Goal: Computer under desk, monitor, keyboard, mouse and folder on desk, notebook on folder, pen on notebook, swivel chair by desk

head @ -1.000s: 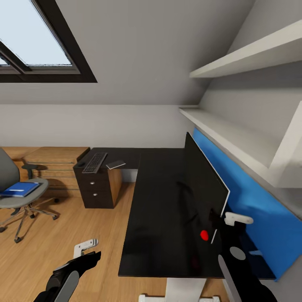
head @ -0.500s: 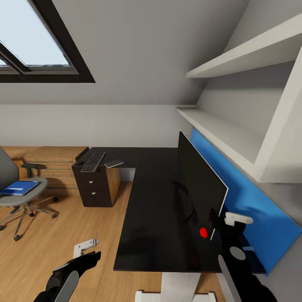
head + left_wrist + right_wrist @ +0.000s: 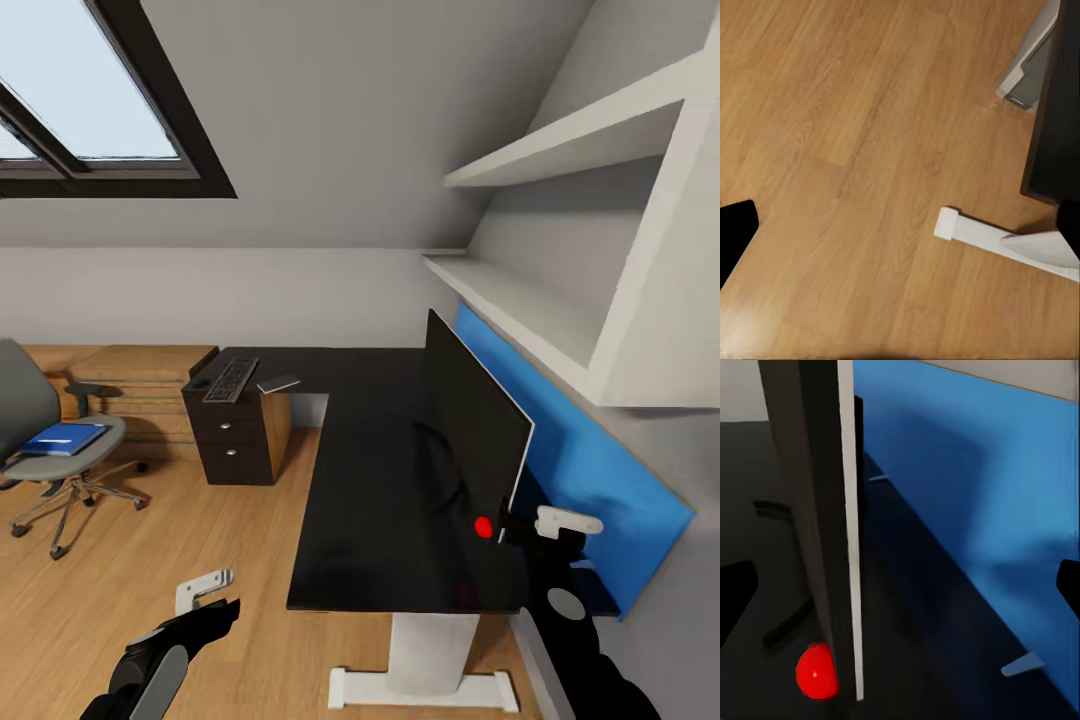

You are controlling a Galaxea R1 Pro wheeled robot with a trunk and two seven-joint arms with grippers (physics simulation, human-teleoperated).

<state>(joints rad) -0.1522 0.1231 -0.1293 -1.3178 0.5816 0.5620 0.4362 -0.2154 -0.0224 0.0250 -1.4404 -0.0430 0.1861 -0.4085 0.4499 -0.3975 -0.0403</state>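
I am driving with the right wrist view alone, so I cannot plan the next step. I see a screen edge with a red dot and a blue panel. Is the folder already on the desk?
Observer: No. The folder lies on the seat of the swivel chair, which stands apart from the desk, to the robot's left.
Operator: And the keyboard?
Observer: The keyboard is at the desk's far end, above the drawers, well away from the monitor.
Operator: What about my left arm?
Observer: The left gripper is open, holds nothing, and hangs over the wooden floor.
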